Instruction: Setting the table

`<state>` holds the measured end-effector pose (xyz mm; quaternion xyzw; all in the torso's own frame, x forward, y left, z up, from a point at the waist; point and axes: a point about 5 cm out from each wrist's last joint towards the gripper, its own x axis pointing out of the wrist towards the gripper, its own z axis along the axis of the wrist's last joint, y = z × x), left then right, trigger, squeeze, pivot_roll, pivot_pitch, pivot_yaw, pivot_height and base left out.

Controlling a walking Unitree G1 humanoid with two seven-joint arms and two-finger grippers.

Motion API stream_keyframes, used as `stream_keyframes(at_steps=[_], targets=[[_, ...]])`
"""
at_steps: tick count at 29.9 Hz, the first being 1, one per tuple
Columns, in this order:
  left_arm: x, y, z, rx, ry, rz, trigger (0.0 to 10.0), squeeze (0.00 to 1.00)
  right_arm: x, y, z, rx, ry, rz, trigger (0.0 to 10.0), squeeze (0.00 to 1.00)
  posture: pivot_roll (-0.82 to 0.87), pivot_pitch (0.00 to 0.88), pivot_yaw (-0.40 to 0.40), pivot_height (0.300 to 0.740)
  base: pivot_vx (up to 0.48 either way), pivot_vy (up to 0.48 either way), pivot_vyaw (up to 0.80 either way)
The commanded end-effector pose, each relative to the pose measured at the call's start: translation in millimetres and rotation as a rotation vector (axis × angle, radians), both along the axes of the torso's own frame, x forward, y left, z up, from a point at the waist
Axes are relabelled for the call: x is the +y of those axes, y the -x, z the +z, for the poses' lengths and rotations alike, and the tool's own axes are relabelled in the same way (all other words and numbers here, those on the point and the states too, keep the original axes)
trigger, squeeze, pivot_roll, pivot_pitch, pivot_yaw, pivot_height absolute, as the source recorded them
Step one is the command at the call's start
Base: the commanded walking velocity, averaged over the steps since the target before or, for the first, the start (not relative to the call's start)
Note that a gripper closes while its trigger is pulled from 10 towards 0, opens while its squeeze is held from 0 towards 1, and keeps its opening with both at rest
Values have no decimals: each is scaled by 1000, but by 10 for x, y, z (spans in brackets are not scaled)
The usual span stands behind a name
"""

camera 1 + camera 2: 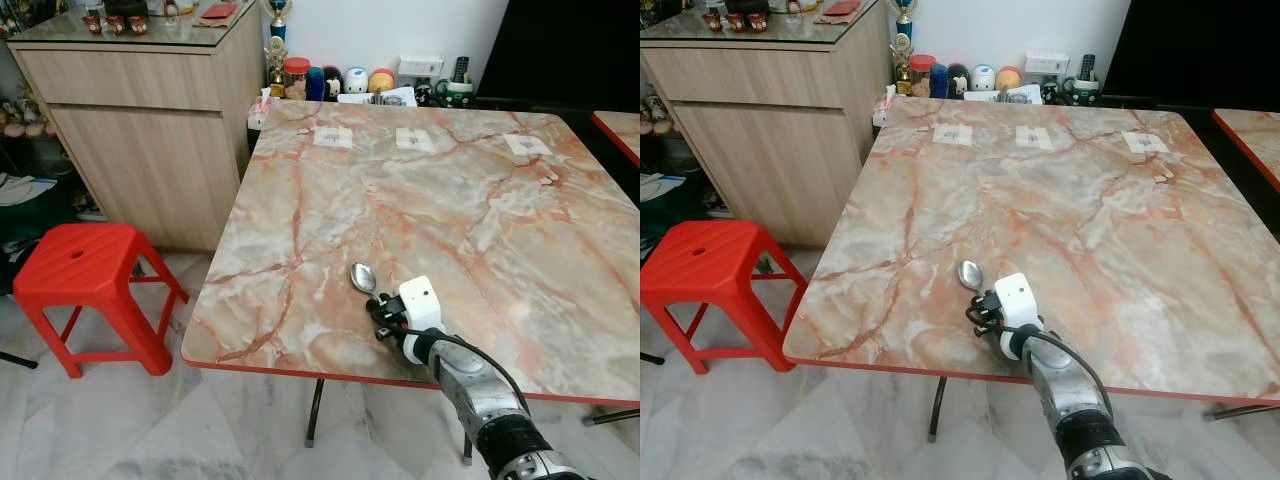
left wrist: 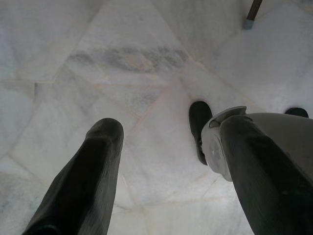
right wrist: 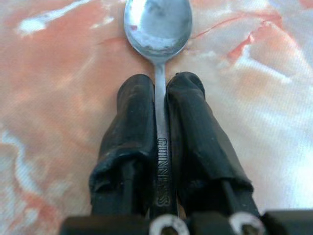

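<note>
Here, a shiny engraved metal spoon (image 3: 157, 29).

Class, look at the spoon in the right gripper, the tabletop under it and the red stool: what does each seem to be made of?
Silver spoon: polished metal, probably steel; its bowl reflects light and the handle bears stamped lettering. The right gripper clamps its handle.
Pink-veined tabletop: marble-look, possibly a laminate print, glossy, with a thin red edge.
Red stool: moulded plastic, uniform colour.

Right arm stretched forward, right end effector (image 3: 161, 85) fingers pinched tight together. Left arm hanging low, left end effector (image 2: 171, 142) fingers spread apart.
</note>
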<state>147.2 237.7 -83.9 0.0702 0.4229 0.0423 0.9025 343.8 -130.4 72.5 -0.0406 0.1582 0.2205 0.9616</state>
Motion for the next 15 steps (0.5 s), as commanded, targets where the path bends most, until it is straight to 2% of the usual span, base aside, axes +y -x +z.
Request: stream_keyframes(at_steps=[1,13,15], targets=[[-31,73,-42,37,9,-6,10000,0,-29,111,-225,106,42,-7,0,0,60,121,-31,740,0,0,0],[-40,72,-42,34,18,-9,10000,0,-32,119,-242,102,47,-18,0,0,61,122,-30,740,0,0,0],[-39,67,-40,33,17,-10,10000,0,-61,82,-176,41,23,-75,0,0,61,122,-30,740,0,0,0]])
